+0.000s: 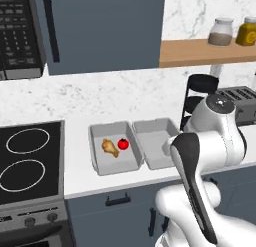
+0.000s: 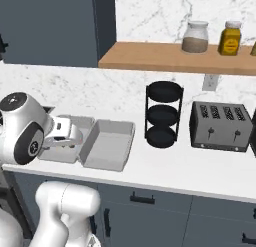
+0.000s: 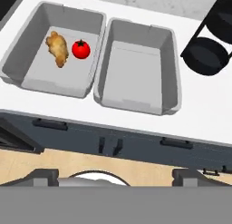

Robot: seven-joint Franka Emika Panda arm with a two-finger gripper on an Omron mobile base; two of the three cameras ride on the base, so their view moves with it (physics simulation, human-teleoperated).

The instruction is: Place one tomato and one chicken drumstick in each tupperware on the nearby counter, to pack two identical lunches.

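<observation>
The tool [image 3: 115,175] has its two fingers spread wide, with nothing between them; its dark tips show at the bottom of the hand view, which looks down from above the front edge of the worktop [image 3: 199,114]. In the right base view the hand sits over the tupperware pair, near the arm's big dark-and-white joint.

Taking the empty tupperware [image 3: 138,66] as the landmark: it lies on the white worktop straight ahead of the tool, nothing inside it. Touching its long side, on the stove side, lies the filled tupperware [image 3: 54,48], the two rims pressed together. In that filled one a chicken drumstick [image 3: 57,48] and a tomato [image 3: 81,49] lie just beside each other, the tomato on the side nearer the empty tupperware, the drumstick nearer the far wall from it. The left base view shows the same pair, drumstick [image 1: 110,147] and tomato [image 1: 123,144], in the container nearer the stove.

On the other side of the empty tupperware, near it but apart, stands a black three-tier rack [image 2: 163,114]. Beyond the rack, farther from the tupperware, sits a grey toaster [image 2: 221,126]. Above both, a wooden wall shelf [image 2: 165,58] carries two jars [image 2: 195,37]. Well past the filled tupperware lies the black stove top [image 1: 30,158], with a microwave [image 1: 19,33] above it.
</observation>
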